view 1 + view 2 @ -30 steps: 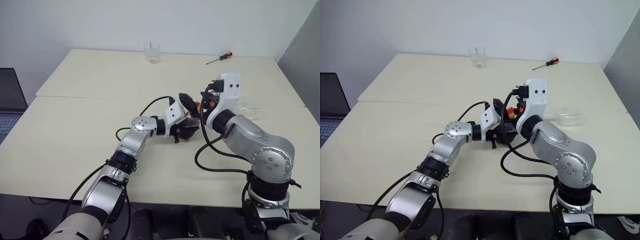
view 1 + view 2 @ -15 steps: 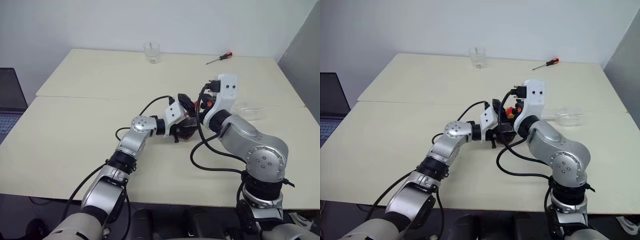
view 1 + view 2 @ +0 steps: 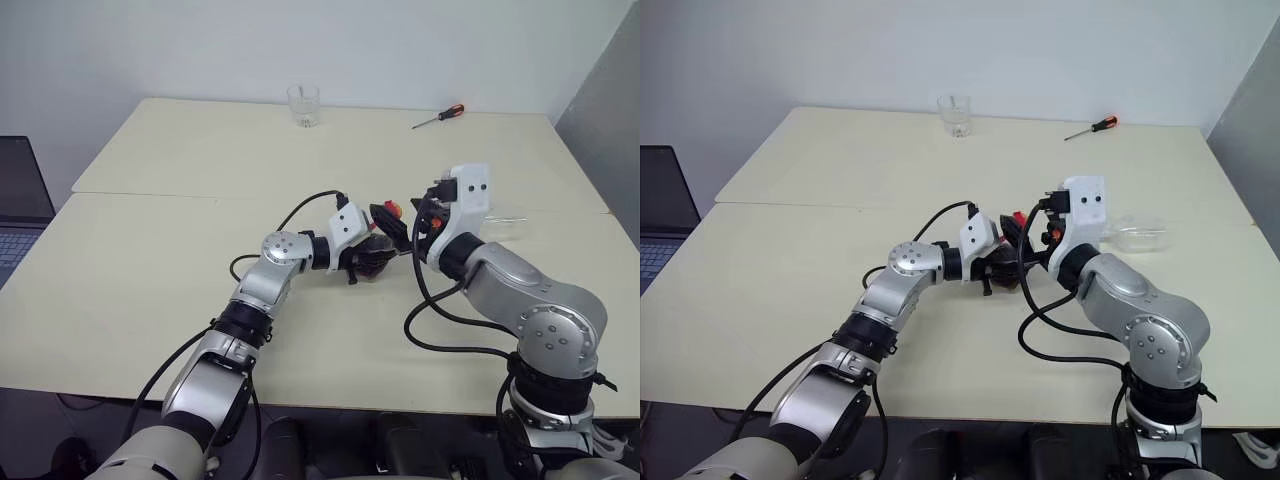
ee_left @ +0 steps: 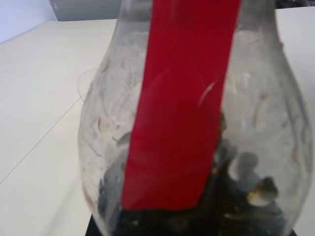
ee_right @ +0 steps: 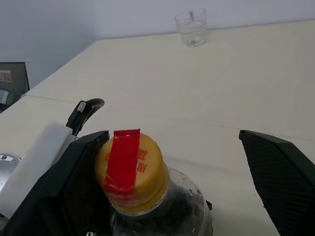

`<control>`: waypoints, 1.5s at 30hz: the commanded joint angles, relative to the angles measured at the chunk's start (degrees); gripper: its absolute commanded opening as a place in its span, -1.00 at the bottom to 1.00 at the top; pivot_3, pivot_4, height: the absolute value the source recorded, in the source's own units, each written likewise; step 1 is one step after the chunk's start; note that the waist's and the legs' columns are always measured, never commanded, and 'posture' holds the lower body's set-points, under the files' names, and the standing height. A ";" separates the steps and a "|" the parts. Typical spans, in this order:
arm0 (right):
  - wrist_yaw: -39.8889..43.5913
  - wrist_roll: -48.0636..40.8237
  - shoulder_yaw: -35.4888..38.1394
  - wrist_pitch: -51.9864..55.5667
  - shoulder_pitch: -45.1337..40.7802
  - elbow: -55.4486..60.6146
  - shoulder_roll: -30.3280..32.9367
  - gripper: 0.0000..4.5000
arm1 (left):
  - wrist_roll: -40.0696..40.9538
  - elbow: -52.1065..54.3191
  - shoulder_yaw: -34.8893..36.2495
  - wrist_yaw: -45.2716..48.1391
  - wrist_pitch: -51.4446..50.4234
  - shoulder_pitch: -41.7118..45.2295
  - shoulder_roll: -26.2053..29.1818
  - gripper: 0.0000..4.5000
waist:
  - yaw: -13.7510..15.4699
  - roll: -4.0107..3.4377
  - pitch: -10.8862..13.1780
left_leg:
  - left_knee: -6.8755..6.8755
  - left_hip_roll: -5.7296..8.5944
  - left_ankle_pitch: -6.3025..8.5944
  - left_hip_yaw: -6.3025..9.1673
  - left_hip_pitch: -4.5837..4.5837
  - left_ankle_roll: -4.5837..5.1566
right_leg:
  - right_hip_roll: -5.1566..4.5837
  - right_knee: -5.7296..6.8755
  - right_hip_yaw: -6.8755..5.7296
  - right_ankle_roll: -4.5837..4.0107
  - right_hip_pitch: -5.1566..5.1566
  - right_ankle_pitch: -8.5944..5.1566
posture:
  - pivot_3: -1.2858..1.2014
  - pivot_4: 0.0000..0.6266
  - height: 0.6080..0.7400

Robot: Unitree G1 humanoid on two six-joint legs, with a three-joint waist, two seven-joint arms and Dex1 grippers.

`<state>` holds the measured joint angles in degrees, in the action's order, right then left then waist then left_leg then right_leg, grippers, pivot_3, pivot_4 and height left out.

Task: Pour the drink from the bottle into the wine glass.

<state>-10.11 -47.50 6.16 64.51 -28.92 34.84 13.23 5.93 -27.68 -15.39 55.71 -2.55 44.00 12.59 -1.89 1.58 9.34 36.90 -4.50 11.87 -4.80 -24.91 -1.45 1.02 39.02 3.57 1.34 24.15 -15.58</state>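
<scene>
The bottle [image 5: 147, 196], its yellow cap [image 5: 132, 169] still on, is held upright just above the tabletop [image 3: 150, 260] near its middle, clamped in the left pincer [image 3: 372, 262]. The right pincer [image 3: 400, 228] is spread wide at cap height. The wine glass [image 3: 1135, 235] is seen lying behind the right arm.

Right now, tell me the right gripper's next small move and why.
Probably close the right gripper on the yellow cap: the cap is still on the bottle, which the left gripper holds, and the open right fingers straddle it.
</scene>
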 commanded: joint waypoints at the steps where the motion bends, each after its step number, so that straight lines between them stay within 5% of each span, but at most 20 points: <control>1: 1.79 -1.34 1.99 -0.58 0.66 3.07 1.15 1.00 | 0.49 1.47 1.62 0.03 1.22 1.87 0.11 -0.49 | 0.00 0.00 0.00 | 0.00 0.00 0.00 -0.01 0.00 0.00 | 0.00 0.00 0.01 0.00 0.00 0.00 | 0.03 -0.52 1.00; 5: 3.90 -3.31 2.52 -1.14 1.41 3.42 1.29 0.73 | 0.12 1.23 1.41 0.07 1.53 1.98 0.40 -0.49 | -0.01 0.00 0.00 | 0.00 0.00 0.00 -0.01 0.00 0.00 | 0.00 0.00 0.01 0.00 0.00 0.00 | 0.03 -0.52 1.00; 12: 6.33 -6.67 1.52 -1.58 1.95 4.21 0.50 -0.39 | -0.04 0.80 1.45 0.19 1.89 2.16 0.54 -0.49 | 0.00 0.00 0.00 | 0.00 0.00 0.00 0.01 0.00 0.00 | 0.00 0.00 0.00 0.00 -0.01 0.00 | 0.03 -0.52 1.00; 14: 6.47 -6.99 1.26 -1.73 2.10 4.35 0.45 -0.55 | -0.03 0.76 1.44 0.15 1.91 2.15 0.57 -0.49 | 0.00 0.00 0.00 | 0.00 0.01 0.00 -0.01 0.00 0.00 | 0.00 -0.01 0.00 0.00 0.00 0.00 | 0.03 -0.52 1.00; 22: 6.19 -5.42 3.47 -4.06 2.06 2.65 1.76 -0.57 | -0.11 0.90 1.52 -0.12 1.74 1.83 0.88 -0.49 | 0.01 0.00 0.00 | 0.00 0.01 0.00 0.00 0.00 0.00 | 0.00 0.00 0.00 0.00 0.00 0.00 | 0.03 -0.52 1.00; 30: 5.17 1.65 16.27 -11.44 3.57 -6.19 9.23 -0.57 | -0.11 0.39 1.79 -0.29 1.79 1.78 1.36 -0.49 | 0.15 0.00 0.00 | 0.02 0.08 0.00 -0.05 0.00 0.00 | -0.06 -0.02 -0.03 0.01 -0.02 0.00 | 0.03 -0.52 1.00; 40: 8.14 16.23 16.55 -14.68 19.68 -15.92 17.15 -0.57 | 0.01 0.04 1.57 -0.13 1.87 2.06 0.88 -0.49 | -0.18 -0.03 -0.01 | -0.06 0.08 0.00 -0.08 0.07 0.00 | -0.02 0.00 0.07 0.05 0.00 -0.03 | 0.03 -0.52 1.00; 45: 10.32 18.92 13.86 -14.94 21.11 -16.13 16.12 0.16 | 0.07 0.41 1.46 0.22 1.66 2.10 0.49 -0.49 | -0.37 -0.02 -0.01 | -0.03 0.09 0.00 -0.02 0.13 0.01 | 0.04 0.06 0.06 0.06 -0.02 -0.02 | 0.03 -0.52 1.00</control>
<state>-0.91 -29.32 20.35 50.63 -7.78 17.25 29.15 5.39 -29.19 -15.20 55.74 -1.81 44.27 13.43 -2.25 1.56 9.33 36.88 -4.41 11.87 -4.81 -24.77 -1.44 1.06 39.09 3.62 1.41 24.12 -15.58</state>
